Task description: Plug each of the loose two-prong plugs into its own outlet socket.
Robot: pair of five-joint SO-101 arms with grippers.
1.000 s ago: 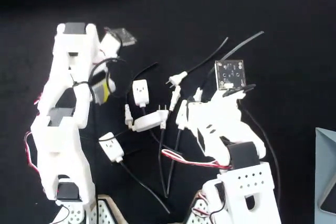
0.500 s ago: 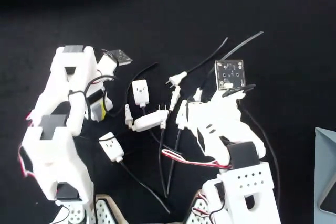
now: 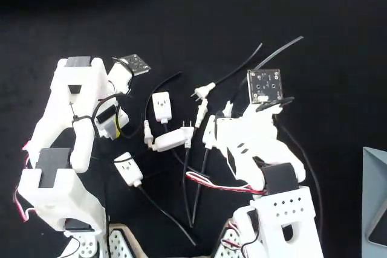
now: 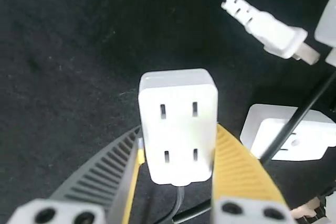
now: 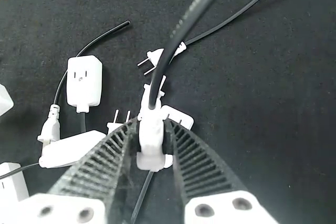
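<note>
A white outlet block [image 4: 178, 124] with two pairs of slots sits between my left gripper's [image 4: 177, 140] grey and yellow fingers, which are opening. In the high view that gripper [image 3: 118, 120] is at the left of the cable cluster. My right gripper [image 5: 152, 129] is shut on a white two-prong plug [image 5: 151, 142] whose black cord runs up past the camera. In the high view it [image 3: 209, 130] is just right of the cluster. Loose nearby are a pronged plug [image 3: 204, 91], a single outlet [image 3: 162, 106], a pronged adapter [image 3: 172, 139] and another outlet [image 3: 128, 169].
Black cords [image 3: 192, 185] cross the black table between the arms and trail toward the near edge. A further white plug [image 4: 268, 24] and a white outlet [image 4: 294, 137] lie just beyond the left gripper. A grey object [image 3: 376, 197] stands at the right edge.
The left arm has drawn back toward the near edge and its wrist has turned slightly. The right arm and the plugs around it have not moved.
</note>
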